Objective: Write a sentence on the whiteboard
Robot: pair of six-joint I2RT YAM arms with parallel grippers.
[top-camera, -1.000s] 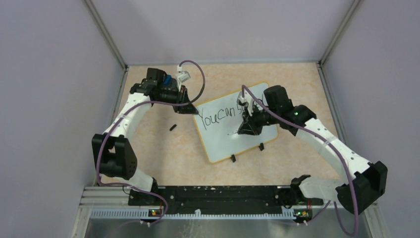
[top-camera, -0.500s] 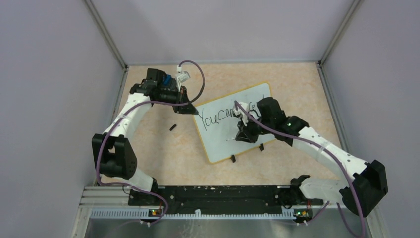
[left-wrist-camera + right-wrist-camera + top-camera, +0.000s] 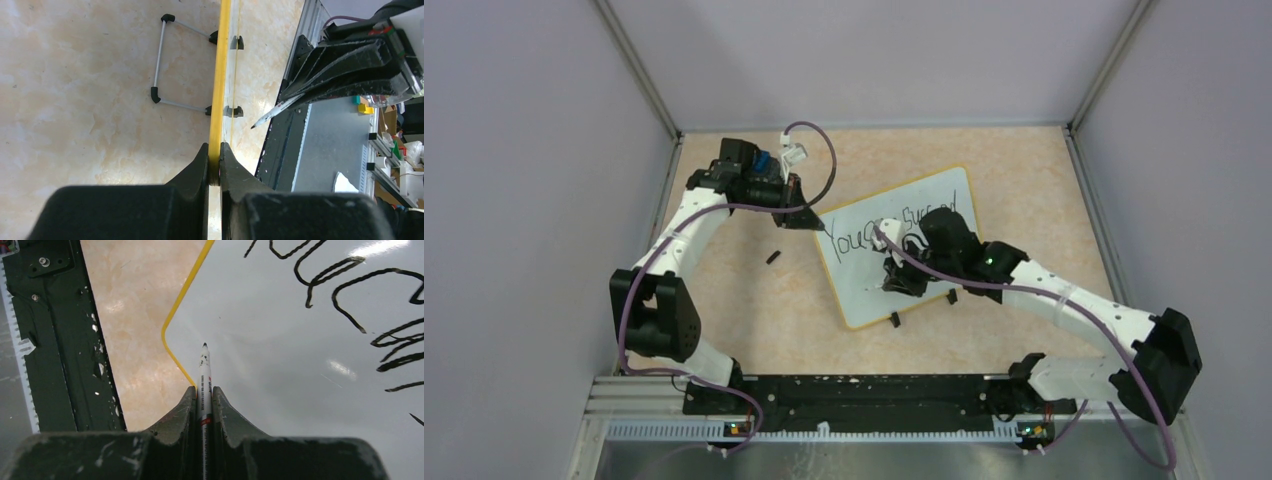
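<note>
The whiteboard (image 3: 864, 295) with a yellow rim lies tilted on the table. The sentence (image 3: 924, 215) reads "You can succeed" in one black line; my right arm covers part of "can". My left gripper (image 3: 817, 226) is shut on the board's far left corner; in the left wrist view (image 3: 215, 150) it pinches the yellow rim (image 3: 220, 75). My right gripper (image 3: 892, 283) is shut on a white marker (image 3: 204, 370). Its black tip is over the board's blank lower left part (image 3: 280, 365), near the rounded corner. I cannot tell whether the tip touches. Lettering (image 3: 340, 285) lies beyond it.
A small black piece (image 3: 772, 257) lies on the table left of the board. Black clip feet (image 3: 894, 320) stick out from the board's near edge. The black base rail (image 3: 55, 340) runs along the near edge of the table. Walls enclose three sides.
My right gripper has moved left and toward the near edge of the board with the marker, uncovering "succeed". The left arm and the board have not moved.
</note>
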